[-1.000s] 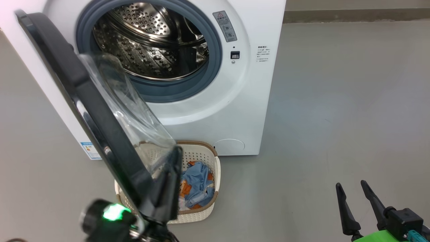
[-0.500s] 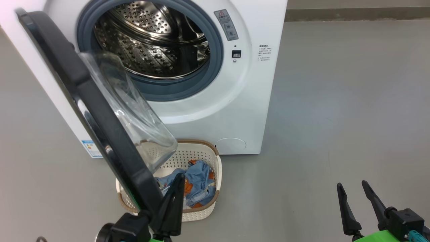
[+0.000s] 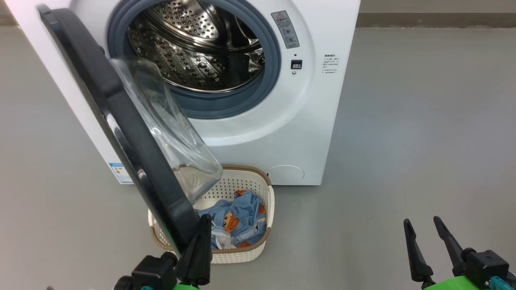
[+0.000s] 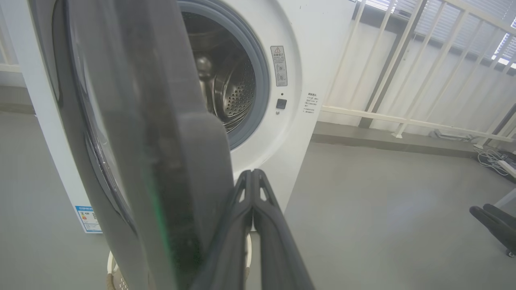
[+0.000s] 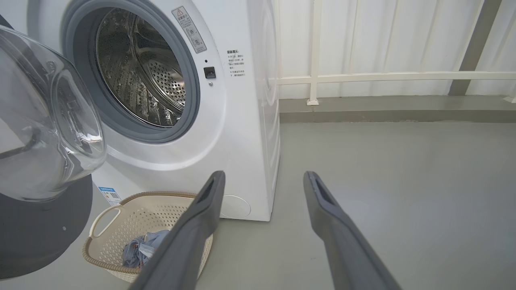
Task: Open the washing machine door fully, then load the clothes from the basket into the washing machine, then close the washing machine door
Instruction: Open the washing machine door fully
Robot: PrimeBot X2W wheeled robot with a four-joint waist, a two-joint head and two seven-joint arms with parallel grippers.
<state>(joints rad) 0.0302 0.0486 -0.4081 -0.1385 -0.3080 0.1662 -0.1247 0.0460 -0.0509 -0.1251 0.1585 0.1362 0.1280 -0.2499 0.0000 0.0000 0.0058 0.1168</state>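
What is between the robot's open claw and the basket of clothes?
Just bare grey floor. In the head view, nothing sits between the open right gripper and the basket.

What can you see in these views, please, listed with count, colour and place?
washer: one, white, on the floor at the back
door: one, black with clear glass, open at the washer's left, over the basket
basket: one, cream with brown rim, on the floor before the washer
clothes: heap, count unclear, light blue with orange, in the basket
sticker: one, blue, washer's lower left corner
railing: one, white, behind the washer
floor: grey
left gripper: one, dark, shut, by the door's lower edge
right gripper: one, dark, open, lower right
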